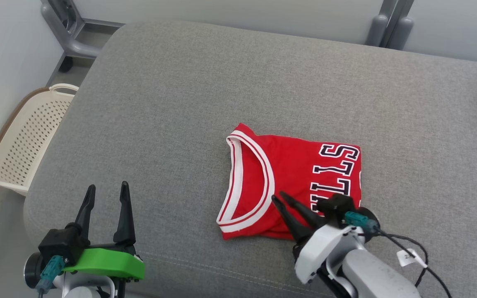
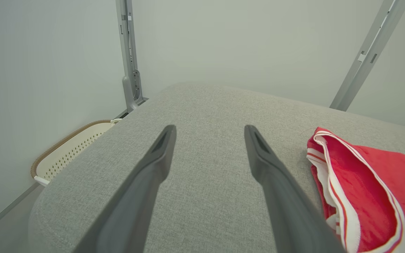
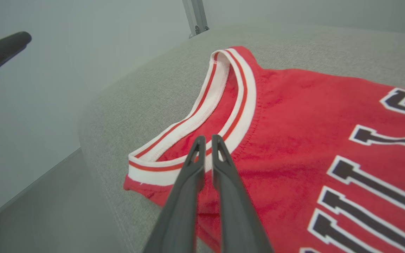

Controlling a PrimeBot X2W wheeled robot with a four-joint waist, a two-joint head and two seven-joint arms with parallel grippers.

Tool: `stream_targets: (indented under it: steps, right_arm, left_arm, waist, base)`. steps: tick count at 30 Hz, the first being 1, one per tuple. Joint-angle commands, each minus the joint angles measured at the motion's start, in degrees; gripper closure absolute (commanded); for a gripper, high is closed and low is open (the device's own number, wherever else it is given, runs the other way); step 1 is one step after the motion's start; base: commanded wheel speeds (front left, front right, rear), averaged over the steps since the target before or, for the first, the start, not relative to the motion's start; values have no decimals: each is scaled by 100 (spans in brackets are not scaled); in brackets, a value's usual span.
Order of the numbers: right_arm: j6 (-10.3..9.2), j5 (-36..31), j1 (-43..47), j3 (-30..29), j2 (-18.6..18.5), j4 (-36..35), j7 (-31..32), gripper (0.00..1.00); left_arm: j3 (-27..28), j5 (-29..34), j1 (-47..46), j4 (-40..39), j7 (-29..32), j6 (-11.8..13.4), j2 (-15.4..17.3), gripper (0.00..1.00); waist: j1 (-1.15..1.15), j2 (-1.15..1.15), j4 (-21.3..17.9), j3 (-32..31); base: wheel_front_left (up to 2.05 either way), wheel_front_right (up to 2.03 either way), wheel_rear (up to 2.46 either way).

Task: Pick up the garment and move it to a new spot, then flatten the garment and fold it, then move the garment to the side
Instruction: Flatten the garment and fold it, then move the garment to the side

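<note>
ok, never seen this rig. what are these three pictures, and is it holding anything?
It is a two-armed wheeled robot. One picture comes from its head camera, looking down; the other two come from cameras on each wrist, looking along that arm's fingers. A folded red basketball jersey lies on a grey upholstered surface; a cream perforated basket stands on the floor beside it. The left pincer is wide open over bare fabric, holding nothing. The right pincer is nearly closed, tips at the jersey's collar, no cloth visibly pinched.

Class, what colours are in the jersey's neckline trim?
White with a red stripe; the neckline trim shows best in the right wrist view.
</note>
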Motion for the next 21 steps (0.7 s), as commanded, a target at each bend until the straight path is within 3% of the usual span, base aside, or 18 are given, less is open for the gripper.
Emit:
stream_targets:
  steps: [1, 9, 13, 21]
  right_arm:
    - [-5, 23, 160, -259, -183, -217, -21, 0]
    - [-5, -176, 424, -1331, -451, -538, -21, 0]
    - [-4, 220, 295, -1477, -451, -113, 112, 0]
    - [-4, 863, -33, -1232, -630, 428, 727, 0]
  left_arm:
    - [39, 30, 47, -60, -11, 17, 6, 0]
    - [109, 83, 162, -164, -12, 57, 6, 0]
    - [146, 135, 218, -206, -11, 62, 6, 0]
    - [189, 183, 228, -264, -11, 63, 7, 0]
  waist:
    - [0, 0, -64, -27]
    - [0, 0, -218, -121]
    - [0, 0, -272, -164]
    - [0, 0, -249, -148]
  base:
    - [0, 0, 0]
    - [0, 0, 0]
    - [0, 0, 0]
    - [0, 0, 0]
